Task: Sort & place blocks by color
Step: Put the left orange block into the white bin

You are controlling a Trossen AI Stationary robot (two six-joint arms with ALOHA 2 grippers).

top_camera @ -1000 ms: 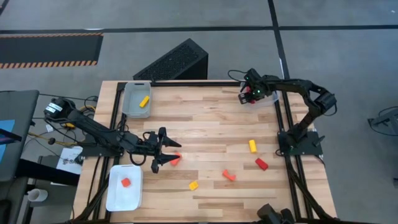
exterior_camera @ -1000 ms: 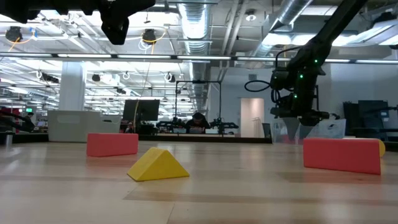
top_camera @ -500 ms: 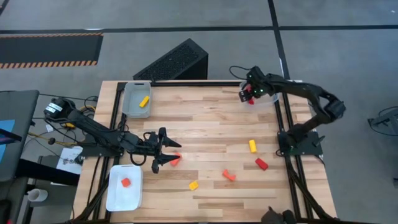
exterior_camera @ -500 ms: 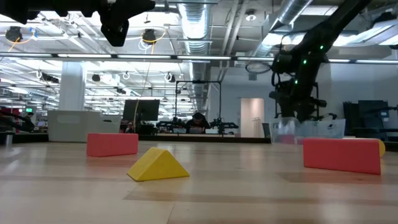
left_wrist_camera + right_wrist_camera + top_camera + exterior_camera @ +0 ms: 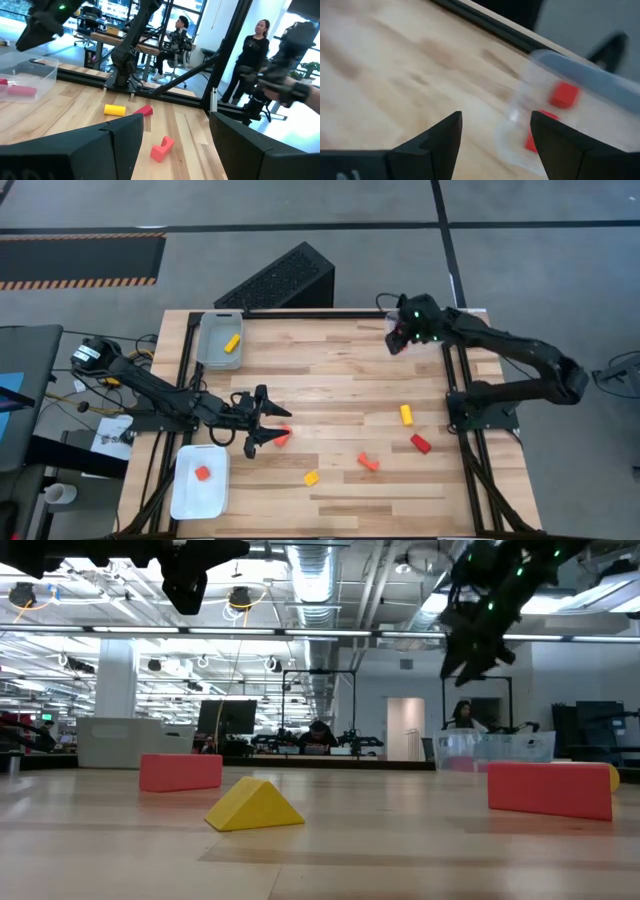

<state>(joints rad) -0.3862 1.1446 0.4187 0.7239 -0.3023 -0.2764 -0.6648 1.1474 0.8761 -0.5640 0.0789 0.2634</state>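
Blocks lie scattered on the wooden table (image 5: 330,380): a yellow block (image 5: 406,414) and red block (image 5: 420,444) near the right edge, an orange block (image 5: 369,462) and yellow wedge (image 5: 312,477) nearer. The right gripper (image 5: 398,340) hangs wide and empty beside the far-right clear tray (image 5: 580,95) holding red blocks (image 5: 565,95). The left gripper (image 5: 272,428), wide, hangs empty above the table.

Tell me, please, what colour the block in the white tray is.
Orange; the small block in the white plastic tray shows best from above.

Blocks (image 5: 405,414): red, orange, yellow; some loose on tabletop, others in trays.
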